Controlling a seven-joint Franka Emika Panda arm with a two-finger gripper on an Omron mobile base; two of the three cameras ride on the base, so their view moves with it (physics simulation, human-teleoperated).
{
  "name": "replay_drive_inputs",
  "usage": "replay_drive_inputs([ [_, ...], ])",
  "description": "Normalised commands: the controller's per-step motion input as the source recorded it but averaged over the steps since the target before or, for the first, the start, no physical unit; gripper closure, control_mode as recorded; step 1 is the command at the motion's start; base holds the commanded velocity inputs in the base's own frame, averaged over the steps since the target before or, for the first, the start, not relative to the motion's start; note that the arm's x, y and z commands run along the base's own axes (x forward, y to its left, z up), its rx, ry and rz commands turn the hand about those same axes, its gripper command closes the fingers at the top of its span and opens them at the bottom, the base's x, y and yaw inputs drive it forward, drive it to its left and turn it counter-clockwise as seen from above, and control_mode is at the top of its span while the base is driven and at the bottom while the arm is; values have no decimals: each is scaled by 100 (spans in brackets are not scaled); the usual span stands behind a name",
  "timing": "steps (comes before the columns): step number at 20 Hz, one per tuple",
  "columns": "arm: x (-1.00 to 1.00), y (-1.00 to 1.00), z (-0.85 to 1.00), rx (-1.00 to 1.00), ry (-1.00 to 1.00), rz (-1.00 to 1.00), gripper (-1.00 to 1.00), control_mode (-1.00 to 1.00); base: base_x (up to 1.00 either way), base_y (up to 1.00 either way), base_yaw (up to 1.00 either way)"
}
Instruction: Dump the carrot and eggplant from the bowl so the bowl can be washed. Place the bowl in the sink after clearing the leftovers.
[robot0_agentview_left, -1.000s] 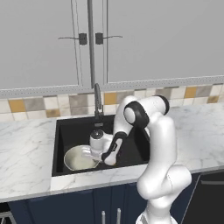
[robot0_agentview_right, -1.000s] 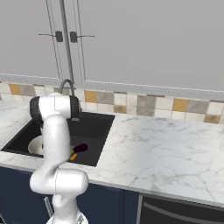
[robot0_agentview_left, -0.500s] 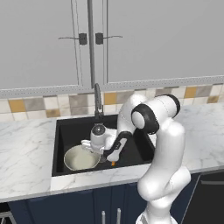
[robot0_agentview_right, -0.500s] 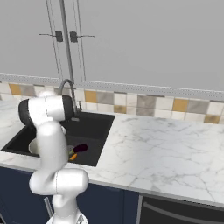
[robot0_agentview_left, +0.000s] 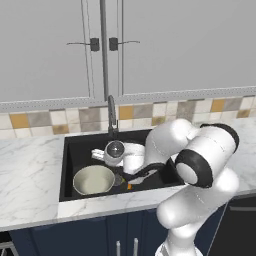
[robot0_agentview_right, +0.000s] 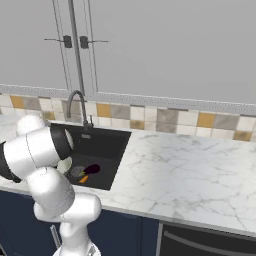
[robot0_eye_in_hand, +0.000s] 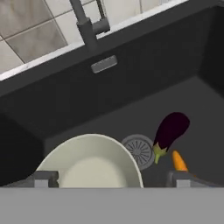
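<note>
Drawing back up out of the sink (robot0_agentview_left: 70, 150), gripper (robot0_eye_in_hand: 111, 179) spread wide above the bowl (robot0_eye_in_hand: 89, 164). Lying empty and upright left of the drain (robot0_eye_in_hand: 139, 151); eggplant (robot0_eye_in_hand: 169, 130) and carrot (robot0_eye_in_hand: 178, 160) resting just right of the drain.

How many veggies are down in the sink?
2. The eggplant lies on the sink floor beside the drain; the carrot lies just next to it. None visible in the bowl.

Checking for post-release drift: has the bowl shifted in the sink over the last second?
No. In the left base view the bowl sits in the sink's front left, left of the faucet, as before.
</note>
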Motion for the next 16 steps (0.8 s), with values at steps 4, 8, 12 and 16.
replay_drive_inputs([
  [4,-87,0,100,0,-29,0,-100,-100,0,0,0],
  [8,-93,0,100,0,-26,0,-100,-100,0,0,0],
  [12,-87,0,100,0,-22,0,-100,-100,0,0,0],
  [16,-85,0,100,0,-22,0,-100,-100,0,0,0],
])
